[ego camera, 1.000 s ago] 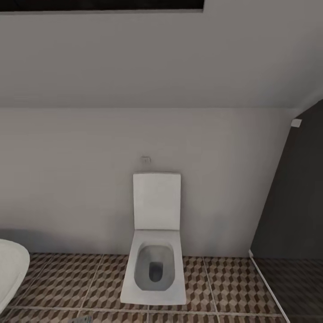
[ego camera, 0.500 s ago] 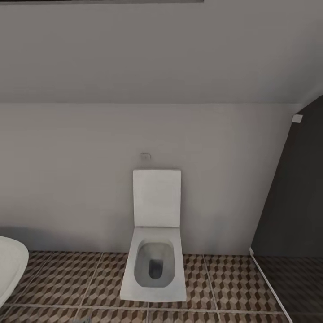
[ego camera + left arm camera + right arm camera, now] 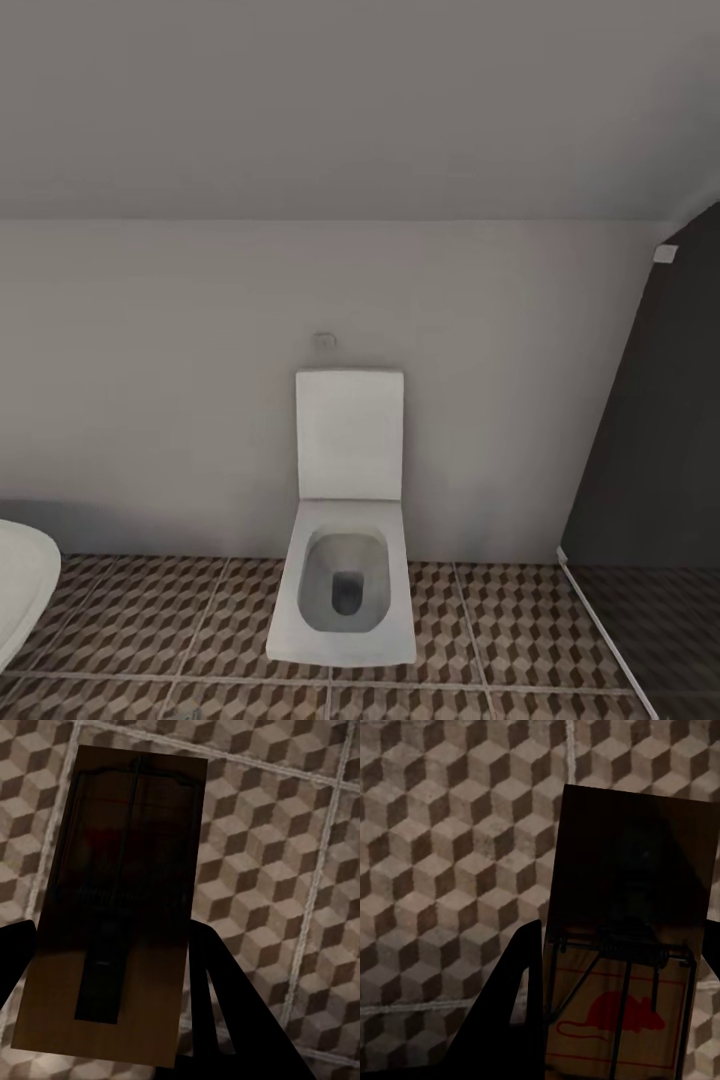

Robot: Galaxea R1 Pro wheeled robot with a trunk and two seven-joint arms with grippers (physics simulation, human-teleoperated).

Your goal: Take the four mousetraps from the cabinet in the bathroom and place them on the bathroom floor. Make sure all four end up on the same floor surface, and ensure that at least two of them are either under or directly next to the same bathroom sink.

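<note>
Left claw point(image 3: 105, 1020) clamped on mousetrap point(image 3: 120, 900), right claw point(image 3: 615, 1005) clamping another mousetrap point(image 3: 630, 937), above bathroom floor point(image 3: 262, 870).

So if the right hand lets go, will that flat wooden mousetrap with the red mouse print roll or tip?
Probably neither: the flat wooden mousetrap is a thin rectangular slab, likely stiff and light. Its wire spring might snap on landing on the cube-patterned tiled floor.

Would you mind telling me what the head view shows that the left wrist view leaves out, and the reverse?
Head view alone: a white toilet with its lid raised against the grey wall, the edge of a white sink, and a dark panel. Left wrist view alone: a brown mousetrap seen between the dark fingers of the left gripper, above the tiles. Both share the cube-patterned floor.
</note>
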